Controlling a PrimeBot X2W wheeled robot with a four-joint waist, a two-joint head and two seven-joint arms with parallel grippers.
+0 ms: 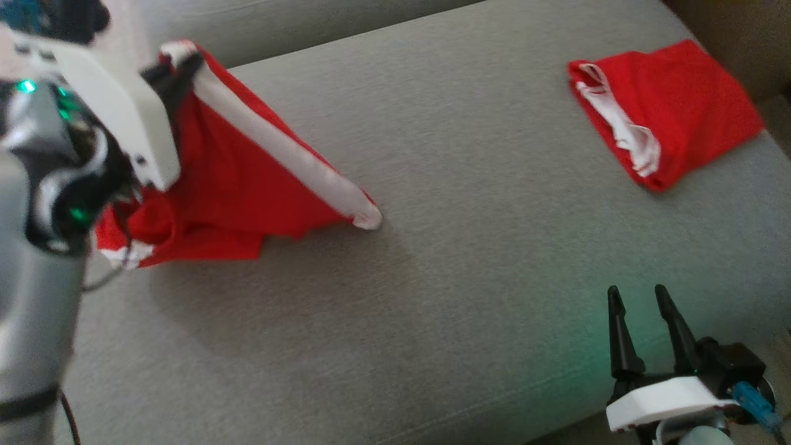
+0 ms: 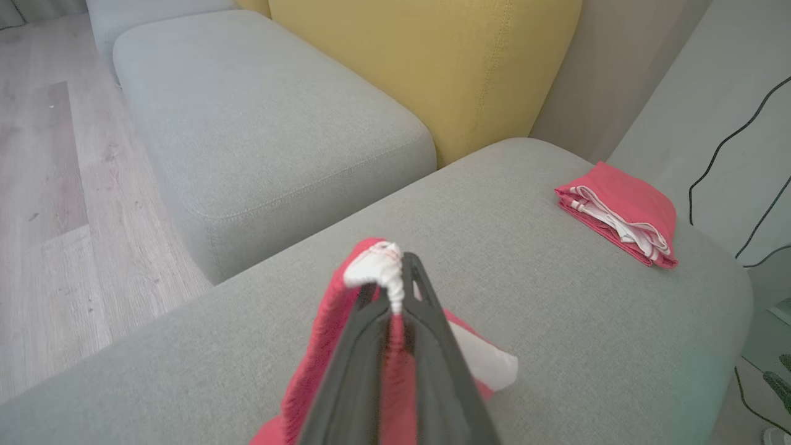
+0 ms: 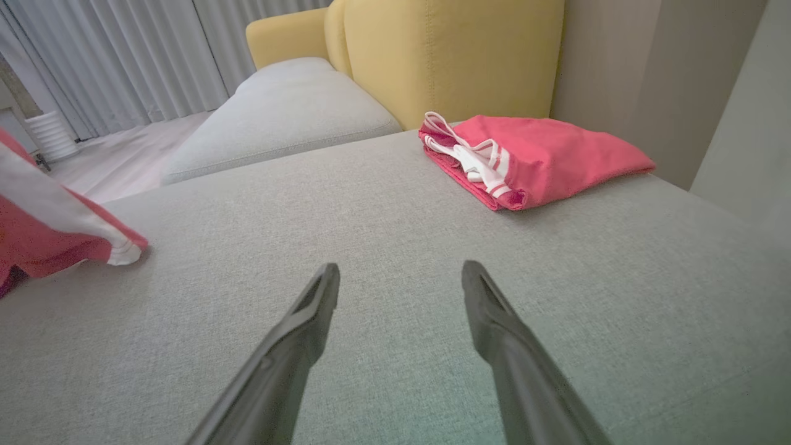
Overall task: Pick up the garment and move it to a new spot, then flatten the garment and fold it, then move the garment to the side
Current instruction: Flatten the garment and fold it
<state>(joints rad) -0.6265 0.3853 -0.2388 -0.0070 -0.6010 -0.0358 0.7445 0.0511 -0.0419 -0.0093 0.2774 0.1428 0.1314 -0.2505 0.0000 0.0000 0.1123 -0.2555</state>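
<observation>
A red garment (image 1: 235,179) with a white band hangs at the left of the grey sofa cushion (image 1: 469,204), its top corner lifted and its lower edge still resting on the cushion. My left gripper (image 1: 179,68) is shut on that top corner. From the left wrist, the white trim (image 2: 380,272) bunches between the dark fingers (image 2: 432,346). The garment's hem (image 3: 55,228) shows at the left of the right wrist view. My right gripper (image 1: 639,309) stands open at the lower right, over the cushion's front edge, with nothing between its fingers (image 3: 303,321).
A second red garment (image 1: 667,111), folded with white trim, lies at the cushion's far right corner (image 2: 618,213) (image 3: 531,157). A second grey cushion (image 2: 259,123) and a yellow backrest (image 2: 432,68) stand beyond. Wooden floor (image 2: 55,204) lies to the side.
</observation>
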